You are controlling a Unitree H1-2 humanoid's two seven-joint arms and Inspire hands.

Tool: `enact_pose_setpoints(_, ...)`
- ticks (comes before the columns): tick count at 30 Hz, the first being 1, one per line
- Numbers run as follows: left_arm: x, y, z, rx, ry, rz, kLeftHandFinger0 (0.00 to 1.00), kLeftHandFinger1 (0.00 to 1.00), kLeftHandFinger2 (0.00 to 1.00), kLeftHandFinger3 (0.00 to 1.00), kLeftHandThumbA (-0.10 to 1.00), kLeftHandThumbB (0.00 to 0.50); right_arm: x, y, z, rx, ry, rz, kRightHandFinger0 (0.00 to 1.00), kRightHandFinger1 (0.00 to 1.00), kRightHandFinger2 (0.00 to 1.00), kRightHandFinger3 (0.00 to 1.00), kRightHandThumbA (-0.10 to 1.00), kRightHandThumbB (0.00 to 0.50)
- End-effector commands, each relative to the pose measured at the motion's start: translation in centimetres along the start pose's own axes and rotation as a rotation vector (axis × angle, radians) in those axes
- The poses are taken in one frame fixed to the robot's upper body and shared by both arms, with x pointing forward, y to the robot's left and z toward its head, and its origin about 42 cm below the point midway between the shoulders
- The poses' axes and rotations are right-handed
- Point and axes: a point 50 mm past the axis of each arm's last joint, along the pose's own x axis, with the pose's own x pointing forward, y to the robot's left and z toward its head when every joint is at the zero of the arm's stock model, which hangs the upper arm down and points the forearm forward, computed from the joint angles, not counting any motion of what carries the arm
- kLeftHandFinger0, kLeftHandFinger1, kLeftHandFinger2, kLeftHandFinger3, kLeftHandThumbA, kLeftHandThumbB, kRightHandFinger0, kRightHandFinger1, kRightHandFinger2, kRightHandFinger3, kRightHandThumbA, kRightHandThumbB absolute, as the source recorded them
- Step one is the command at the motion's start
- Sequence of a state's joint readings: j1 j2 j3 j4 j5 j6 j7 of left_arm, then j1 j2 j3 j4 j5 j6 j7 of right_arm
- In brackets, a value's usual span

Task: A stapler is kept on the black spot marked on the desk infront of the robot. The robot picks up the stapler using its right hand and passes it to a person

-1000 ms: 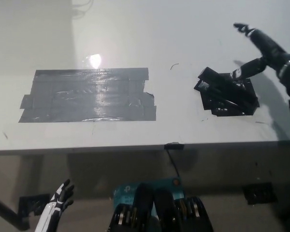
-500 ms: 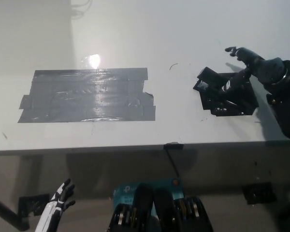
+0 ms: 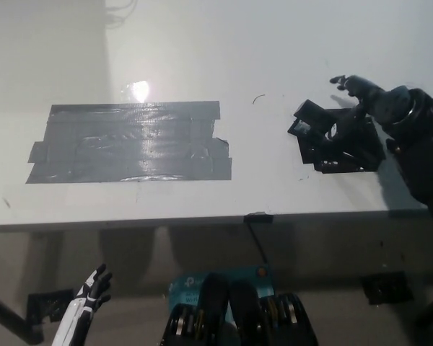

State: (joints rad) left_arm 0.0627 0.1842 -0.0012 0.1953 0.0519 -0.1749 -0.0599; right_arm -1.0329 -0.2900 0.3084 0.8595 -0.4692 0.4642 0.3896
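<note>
While right hand point(image 3: 372, 104) hovers over stapler point(image 3: 325, 128), fingers spread: centre over body, then close. Left hand point(image 3: 86, 299) hangs below surface point(image 3: 274, 65).

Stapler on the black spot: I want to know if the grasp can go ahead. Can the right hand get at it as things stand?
Probably yes. The right hand hovers open right over the stapler on the black spot, with nothing between them. The left hand rests below the desk edge.
</note>
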Motion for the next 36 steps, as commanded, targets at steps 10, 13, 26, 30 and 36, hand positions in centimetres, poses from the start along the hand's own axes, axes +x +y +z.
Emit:
enact_pose_setpoints(10,0.5,0.1,1.3,-0.002,-0.046,-0.026,0.96,1.00,1.00,1.00,1.00,0.499,1.2,-0.9,0.3,-0.104,0.024,-0.060,1.00,1.00,1.00,1.00,0.97,0.332)
enact_pose_setpoints(13,0.5,0.2,1.1,-0.013,-0.048,-0.025,0.95,1.00,1.00,1.00,1.00,0.500,1.8,-0.2,-0.9,-0.257,0.143,-0.086,1.00,1.00,1.00,1.00,0.81,0.329)
enact_pose_setpoints(26,0.8,0.3,1.3,0.008,-0.041,-0.030,1.00,1.00,1.00,1.00,1.00,0.500,1.1,1.7,-0.6,-0.248,-0.113,-0.413,0.00,0.14,0.27,0.45,-0.10,0.210)
enact_pose_setpoints(30,1.0,0.3,1.4,-0.001,-0.041,-0.035,0.99,1.00,1.00,1.00,1.00,0.490,1.0,2.0,-1.0,-0.217,-0.136,-0.440,0.02,0.36,0.55,0.38,-0.10,0.222)
enact_pose_setpoints(36,1.2,0.4,1.5,0.015,-0.050,-0.039,0.94,1.00,1.00,1.00,1.00,0.475,1.0,1.7,-2.6,-0.082,-0.175,-0.466,0.06,0.57,0.92,0.72,-0.10,0.196)
